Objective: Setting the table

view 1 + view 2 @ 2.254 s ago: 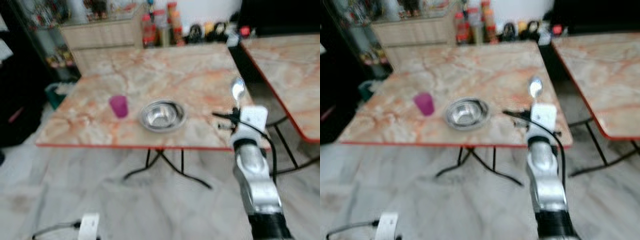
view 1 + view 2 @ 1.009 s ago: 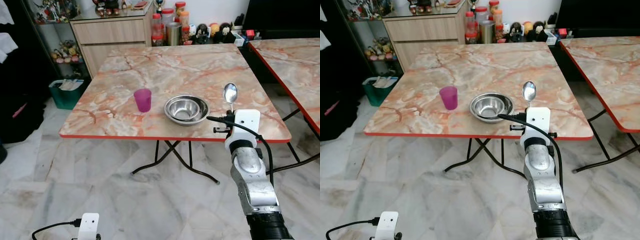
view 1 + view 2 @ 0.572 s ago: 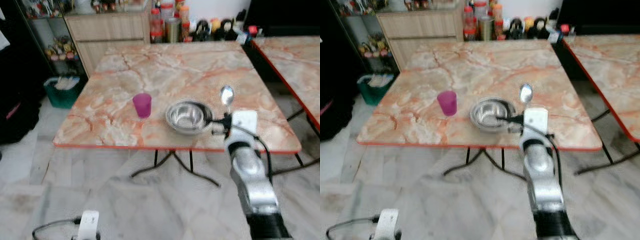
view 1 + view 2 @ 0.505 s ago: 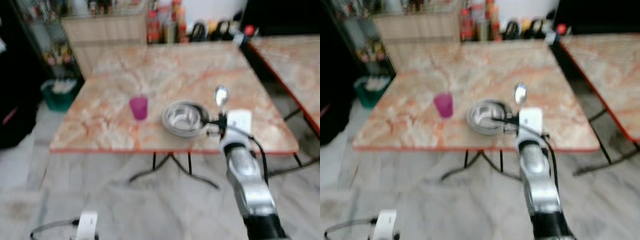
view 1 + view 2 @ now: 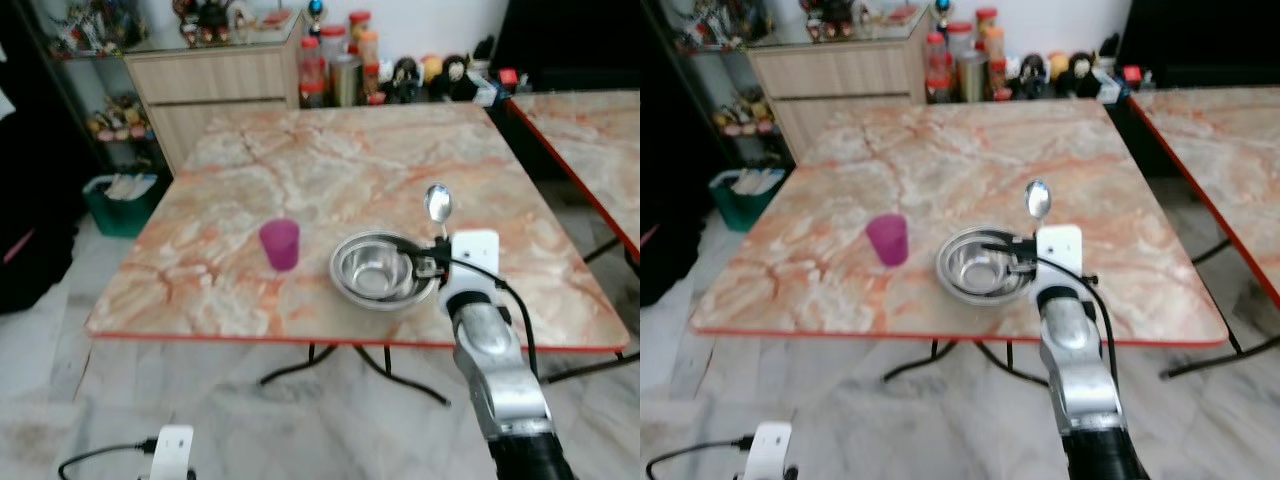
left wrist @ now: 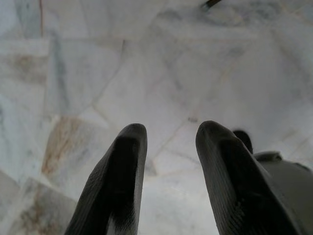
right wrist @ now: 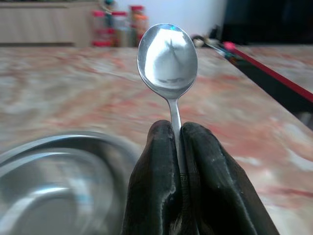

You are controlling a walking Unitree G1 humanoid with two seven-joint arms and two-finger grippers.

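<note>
My right gripper (image 7: pixel 177 128) is shut on the handle of a metal spoon (image 7: pixel 167 56), whose bowl stands upright above the fingers. The spoon (image 5: pixel 437 203) is held over the marble table (image 5: pixel 330 160), just right of a steel bowl (image 5: pixel 379 270) near the front edge. A purple cup (image 5: pixel 280 243) stands left of the bowl. My left gripper (image 6: pixel 166 134) hangs low over the marble floor, open with nothing between its fingers (image 6: pixel 122 181).
A wooden cabinet (image 5: pixel 215 85) and several jars and bottles (image 5: pixel 345 70) line the wall behind the table. A second marble table (image 5: pixel 590 130) stands to the right. A green bin (image 5: pixel 115 195) sits on the floor at the left.
The camera has come closer to the table, which now looks larger. The spoon in my right gripper now sits over the table beside the bowl.
</note>
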